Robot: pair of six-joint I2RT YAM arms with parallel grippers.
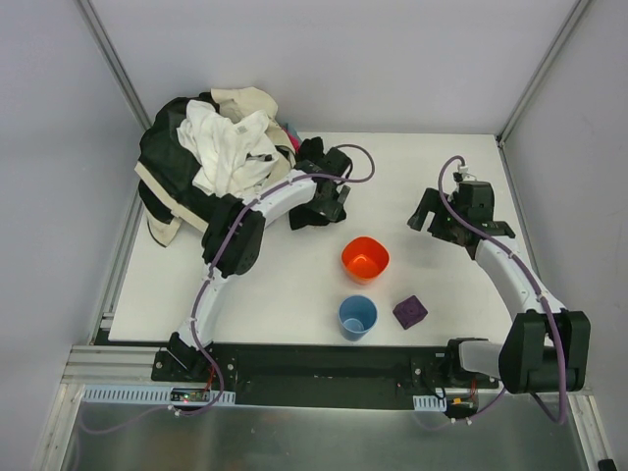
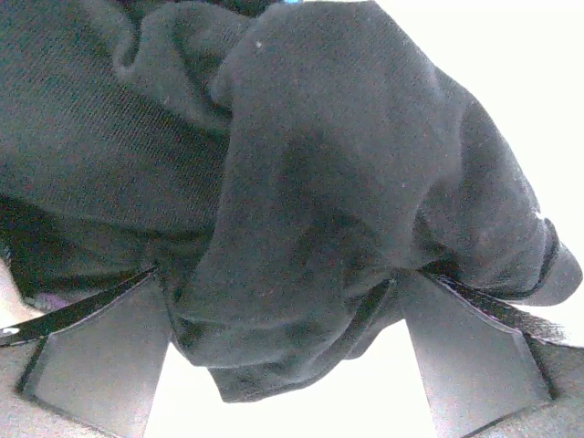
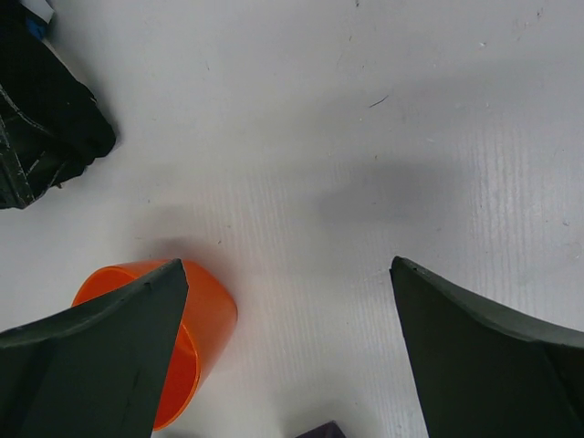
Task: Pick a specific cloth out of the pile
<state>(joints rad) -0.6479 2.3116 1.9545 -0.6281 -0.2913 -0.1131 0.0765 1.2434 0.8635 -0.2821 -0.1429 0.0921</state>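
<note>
You have the right gripper (image 3: 288,262) and left gripper (image 2: 276,274) both spread wide.
The right hangs beside the bowl (image 1: 365,258). The left straddles black fabric (image 2: 347,164) at the far-left pile (image 1: 211,157). The lavender cloth is hidden.

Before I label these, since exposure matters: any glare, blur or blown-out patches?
Top external: sharp, evenly lit, soft shadows. Left wrist: black fabric close and slightly soft, table blown out white. Right wrist: sharp, faint shadow on the table.

Left claw (image 2: 283,360) tips behind black garment (image 2: 347,182).
</note>
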